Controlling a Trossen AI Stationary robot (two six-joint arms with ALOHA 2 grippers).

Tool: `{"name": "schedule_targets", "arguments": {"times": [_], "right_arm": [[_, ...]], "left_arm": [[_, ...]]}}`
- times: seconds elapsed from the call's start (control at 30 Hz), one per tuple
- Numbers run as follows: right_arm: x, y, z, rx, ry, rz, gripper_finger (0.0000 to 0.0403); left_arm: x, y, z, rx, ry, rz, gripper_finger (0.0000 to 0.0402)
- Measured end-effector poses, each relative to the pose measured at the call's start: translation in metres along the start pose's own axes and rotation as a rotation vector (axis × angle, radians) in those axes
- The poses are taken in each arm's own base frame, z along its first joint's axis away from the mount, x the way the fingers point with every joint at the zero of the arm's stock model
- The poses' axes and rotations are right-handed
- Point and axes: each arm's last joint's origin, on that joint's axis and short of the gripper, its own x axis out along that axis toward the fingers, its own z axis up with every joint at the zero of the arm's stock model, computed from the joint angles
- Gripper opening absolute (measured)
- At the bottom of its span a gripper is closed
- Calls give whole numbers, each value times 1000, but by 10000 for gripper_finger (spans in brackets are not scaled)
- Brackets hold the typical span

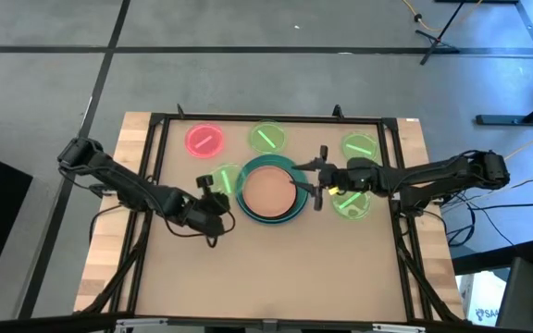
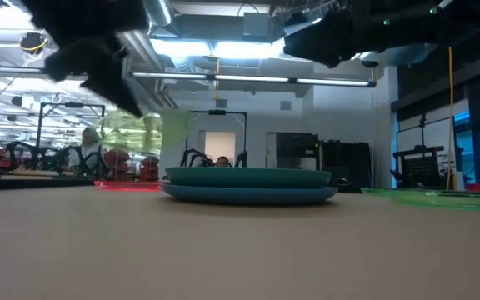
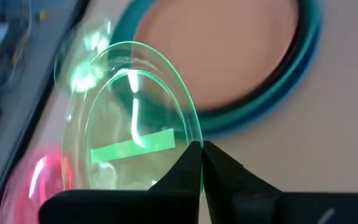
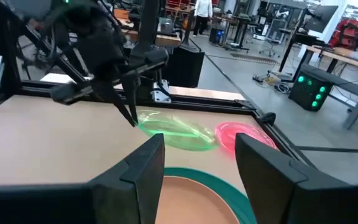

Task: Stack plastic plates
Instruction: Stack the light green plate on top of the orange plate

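Clearly my left claw (image 3: 201,163) pinches the green plate (image 3: 132,134) by its thin rim, tilted beside the stack (image 1: 271,190); light, slick, slightly flexible. My right claw (image 1: 318,178) hovers open above.

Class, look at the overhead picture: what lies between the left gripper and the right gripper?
In the high view, the stack of large plates, peach on top, lies between the left gripper, shut on a green plate, and the open right gripper.
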Motion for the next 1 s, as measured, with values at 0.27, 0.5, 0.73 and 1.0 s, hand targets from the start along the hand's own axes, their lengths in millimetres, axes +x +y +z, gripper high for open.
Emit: {"name": "schedule_targets", "arguments": {"times": [0.27, 0.5, 0.73, 1.0], "right_arm": [[0, -1, 2, -5, -21, 3, 191], [0, -1, 2, -6, -20, 3, 191], [0, -1, 1, -6, -16, 4, 191], [0, 0, -1, -8, 12, 8, 191]], "left_arm": [[19, 0, 24, 36, -241, -86, 2], [61, 3, 35, 71, -336, -128, 2], [100, -6, 32, 88, -347, -153, 2], [118, -11, 26, 72, -310, -161, 15]]}}
